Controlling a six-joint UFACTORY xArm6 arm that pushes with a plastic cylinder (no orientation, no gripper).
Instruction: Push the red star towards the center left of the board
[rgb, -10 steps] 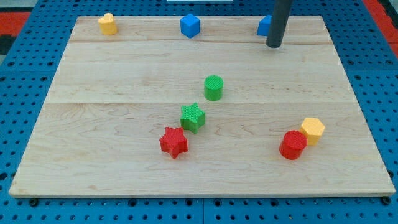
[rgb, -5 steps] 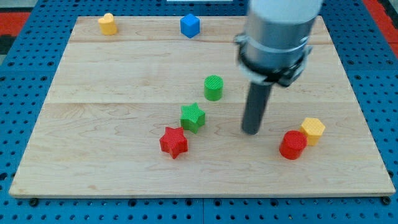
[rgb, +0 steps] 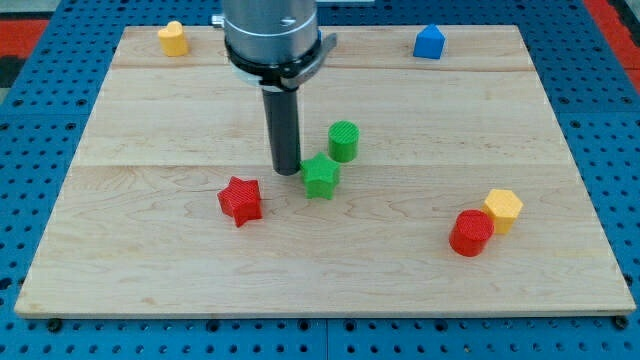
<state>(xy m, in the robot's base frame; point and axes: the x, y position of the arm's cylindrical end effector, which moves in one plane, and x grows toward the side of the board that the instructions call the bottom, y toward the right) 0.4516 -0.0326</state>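
Note:
The red star (rgb: 240, 200) lies on the wooden board (rgb: 150, 130), left of the board's middle and a little below it. My tip (rgb: 287, 170) is up and to the right of the red star, apart from it, and right beside the left edge of the green star (rgb: 320, 176). The green cylinder (rgb: 343, 141) stands just up and right of the green star.
A red cylinder (rgb: 470, 233) and a yellow hexagonal block (rgb: 503, 209) touch at the lower right. A yellow block (rgb: 173, 38) sits at the top left and a blue block (rgb: 429, 42) at the top right. The arm's body hides the top middle.
My tip swept from the top right down across the board to the left. The red star slid left and slightly up; the green star shifted a little right. The blue cube is now hidden.

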